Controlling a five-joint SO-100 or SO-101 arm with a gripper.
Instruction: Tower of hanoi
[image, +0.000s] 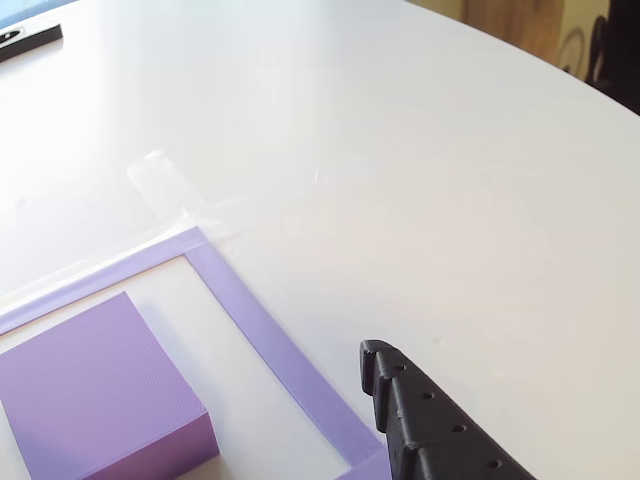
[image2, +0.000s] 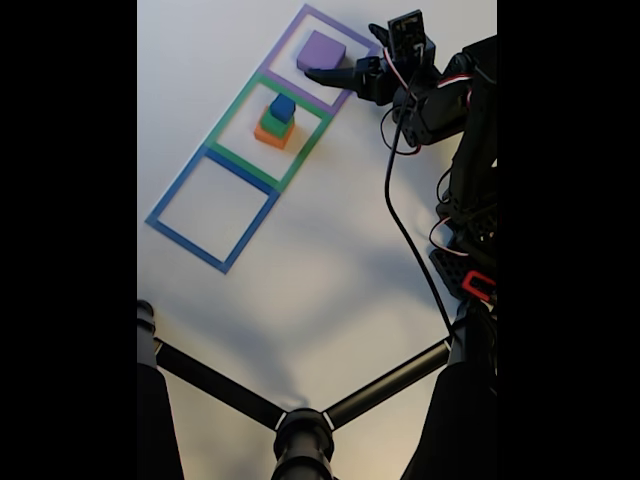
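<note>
**Purple block alone in its square, stack of three waiting next door**

On the white table (image2: 330, 250), going from left to right in the fixed view, three taped squares lie in a row: the blue square (image2: 212, 210), which holds no block, the green square (image2: 268, 125) and the purple square (image2: 322, 55). Inside the green one stands one stack of three blocks: an orange block (image2: 272, 136) at the bottom, a green block (image2: 274, 122) on it, a blue block (image2: 283, 105) on top. Inside the purple one lies a single purple block (image2: 320, 50), the widest of the four. The gripper (image2: 335, 75) hangs just beside this block, at its right edge. Whether it touches the block I cannot tell, and I cannot tell if its jaws are spread or pressed together, because only one black finger (image: 430, 425) shows in the other view, above the purple tape.

The risk, I think, is a push. If the finger comes down on the block's edge, the block may slide over the tape. A swing toward the green square could also knock the narrow stack down.
</note>
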